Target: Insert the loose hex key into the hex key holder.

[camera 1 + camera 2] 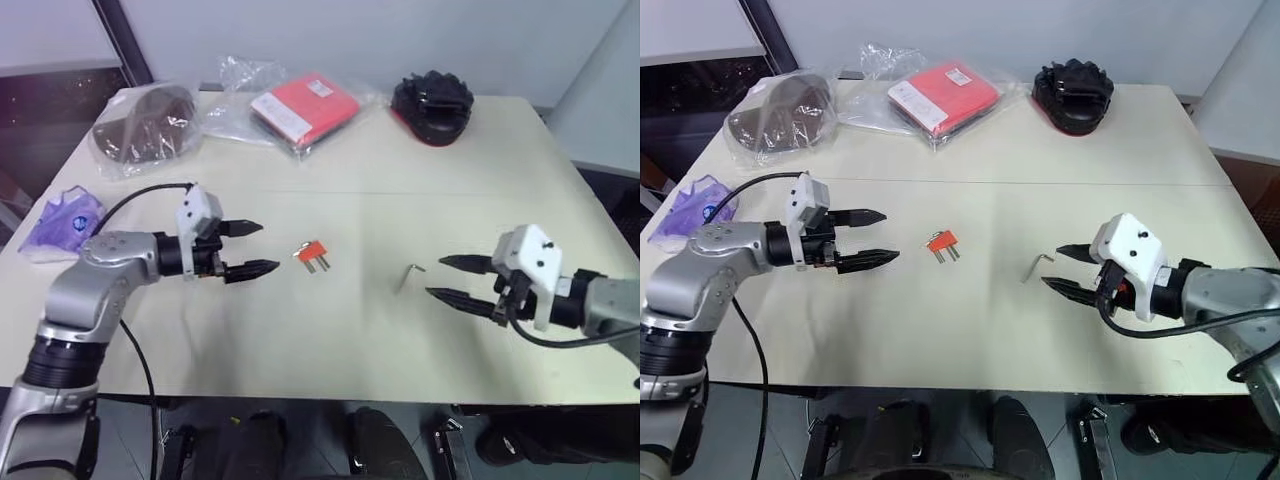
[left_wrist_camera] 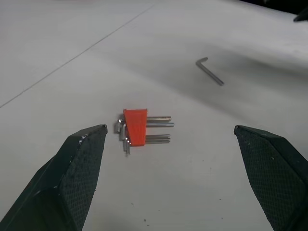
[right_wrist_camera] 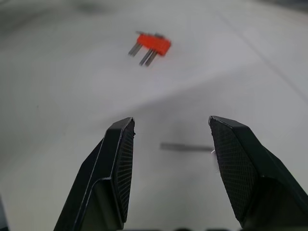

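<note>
Right gripper [image 1: 1068, 268], jaws part-open, empty, beside loose hex key [image 1: 1036, 264] mid-worktop toward the right edge: straddle its long shank squarely before closing; left gripper [image 1: 246, 248] wide open, empty, facing hex key holder [image 1: 312, 253].

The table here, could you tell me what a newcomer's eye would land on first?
The red holder lies mid-table, bright against the pale top, with the grey hex key lying apart to its right. Both grippers hover open and empty: the left gripper faces the holder, the right gripper is close to the key. At the far edge lies a red package in clear plastic.
</note>
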Controlling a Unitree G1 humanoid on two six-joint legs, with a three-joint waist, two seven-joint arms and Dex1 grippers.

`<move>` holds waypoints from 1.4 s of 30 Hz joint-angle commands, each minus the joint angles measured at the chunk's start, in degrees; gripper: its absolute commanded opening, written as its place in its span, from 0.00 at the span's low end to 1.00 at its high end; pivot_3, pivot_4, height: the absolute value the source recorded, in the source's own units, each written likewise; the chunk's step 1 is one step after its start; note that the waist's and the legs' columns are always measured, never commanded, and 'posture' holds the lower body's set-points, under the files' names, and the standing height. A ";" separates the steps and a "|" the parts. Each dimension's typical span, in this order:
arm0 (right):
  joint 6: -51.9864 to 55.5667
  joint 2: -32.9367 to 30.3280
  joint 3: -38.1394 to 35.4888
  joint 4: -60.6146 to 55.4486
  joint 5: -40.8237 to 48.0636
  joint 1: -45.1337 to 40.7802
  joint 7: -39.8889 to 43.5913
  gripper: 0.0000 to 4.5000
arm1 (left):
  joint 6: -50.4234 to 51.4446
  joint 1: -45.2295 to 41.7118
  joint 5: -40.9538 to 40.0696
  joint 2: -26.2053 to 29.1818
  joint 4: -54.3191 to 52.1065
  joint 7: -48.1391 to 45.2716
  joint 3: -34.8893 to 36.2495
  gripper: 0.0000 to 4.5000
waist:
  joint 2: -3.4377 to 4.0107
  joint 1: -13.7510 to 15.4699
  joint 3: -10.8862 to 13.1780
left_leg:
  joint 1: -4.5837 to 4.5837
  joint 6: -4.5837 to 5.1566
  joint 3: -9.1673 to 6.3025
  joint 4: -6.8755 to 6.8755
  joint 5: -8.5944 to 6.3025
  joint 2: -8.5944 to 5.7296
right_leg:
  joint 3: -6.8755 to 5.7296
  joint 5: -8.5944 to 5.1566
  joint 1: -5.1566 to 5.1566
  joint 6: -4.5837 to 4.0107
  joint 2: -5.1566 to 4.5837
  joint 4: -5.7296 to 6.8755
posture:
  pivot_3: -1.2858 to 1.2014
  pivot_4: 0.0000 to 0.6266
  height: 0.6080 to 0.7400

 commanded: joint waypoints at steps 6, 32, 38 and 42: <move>-1.24 -0.41 -1.03 0.96 -0.80 -0.80 0.75 0.57 | -1.00 -2.53 -1.10 -1.57 0.76 1.49 2.80 0.98 | -0.03 -0.02 0.02 | -0.03 0.00 -0.03 0.02 0.00 0.00 | -0.05 0.00 0.01 0.00 0.00 0.01 | 0.52 0.24 1.00; -7.19 4.53 9.24 6.41 -9.11 -9.74 -3.75 0.57 | -1.53 -3.81 0.31 -3.09 3.70 3.35 2.21 0.98 | -0.02 -0.27 0.01 | 0.02 0.00 -0.10 0.11 0.01 0.00 | -0.03 0.01 0.00 0.01 0.00 0.16 | 0.52 0.24 1.00; -13.27 18.25 26.06 18.46 -21.77 -23.41 -11.04 0.57 | -5.84 -5.29 3.88 -5.77 11.15 8.17 3.33 0.98 | -0.05 -0.53 0.00 | 0.03 -0.01 -0.12 0.14 0.02 0.03 | -0.03 0.02 -0.07 0.00 0.04 0.28 | 0.52 0.24 1.00; -18.62 27.75 33.09 32.01 -31.06 -29.44 -16.94 0.57 | -8.74 -5.21 5.83 -6.61 13.72 10.21 3.93 0.98 | -0.04 -0.41 0.00 | -0.08 -0.04 -0.10 0.13 0.04 0.04 | -0.02 0.03 -0.30 -0.01 0.02 0.38 | 0.52 0.24 1.00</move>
